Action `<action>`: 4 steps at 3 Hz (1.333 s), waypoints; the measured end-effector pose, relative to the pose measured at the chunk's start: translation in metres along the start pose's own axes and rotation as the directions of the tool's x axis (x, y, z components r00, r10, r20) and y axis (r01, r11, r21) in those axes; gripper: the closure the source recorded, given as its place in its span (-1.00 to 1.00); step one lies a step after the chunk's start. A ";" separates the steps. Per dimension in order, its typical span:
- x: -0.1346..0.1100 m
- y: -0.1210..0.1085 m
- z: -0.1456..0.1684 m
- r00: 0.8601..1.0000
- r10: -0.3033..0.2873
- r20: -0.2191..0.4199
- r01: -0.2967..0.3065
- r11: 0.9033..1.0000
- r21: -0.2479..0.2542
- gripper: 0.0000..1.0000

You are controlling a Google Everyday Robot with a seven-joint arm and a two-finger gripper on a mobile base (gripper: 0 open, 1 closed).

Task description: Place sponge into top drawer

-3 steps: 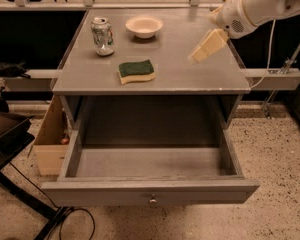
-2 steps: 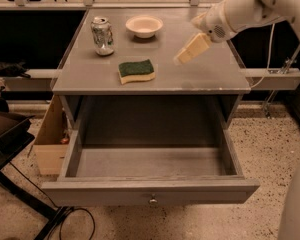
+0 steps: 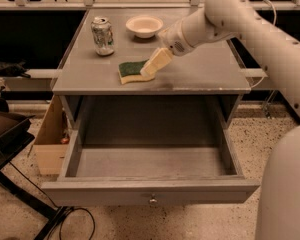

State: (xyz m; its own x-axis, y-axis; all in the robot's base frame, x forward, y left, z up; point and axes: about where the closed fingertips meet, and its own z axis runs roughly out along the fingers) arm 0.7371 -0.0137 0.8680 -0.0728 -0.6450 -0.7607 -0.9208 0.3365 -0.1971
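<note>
reaching for a sponge above an open drawer

a white robot arm (image 3: pixel 230 19) stretched from the upper right and angled down across a grey bench (image 3: pixel 205 76). its pale gripper (image 3: pixel 151 69) sat at the right end of the sponge (image 3: pixel 129 72), touching it or just over it. whether the gripper was wide, narrow or clamped on the sponge could not be told from this view. the sponge, green side up with yellow foam showing along its near edge, lay flat on the bench top near the front edge, slightly left of centre. it did not look lifted.

below the bench top, the top drawer (image 3: pixel 115 191) stood pulled out toward the camera, with nothing visible inside it. a small round knob (image 3: pixel 152 200) sat at the middle of its front panel.

as a judgement of progress: the drawer was open and ready, so that part needed no work. the pick-up looked to be at its very start, with no firm hold shown. left to do were gripping the sponge, lifting it off the bench, carrying it forward past the front edge, lowering it into the drawer and letting go.

counted: one sponge, one open drawer, one knob, one gripper on one arm. also on the bench, well back from the sponge, were one drink can (image 3: pixel 103 36) at the left and one shallow white bowl (image 3: pixel 144 25) to its right. one cardboard box (image 3: pixel 49 144) stood on the floor to the left of the drawer.
</note>
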 end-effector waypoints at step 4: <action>0.017 0.031 0.053 0.997 0.050 -0.055 -0.054 0.996 -0.070 0.31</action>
State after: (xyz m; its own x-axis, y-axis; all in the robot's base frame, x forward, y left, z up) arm 0.7274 0.0219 0.8165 -0.1398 -0.6642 -0.7343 -0.9400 0.3220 -0.1123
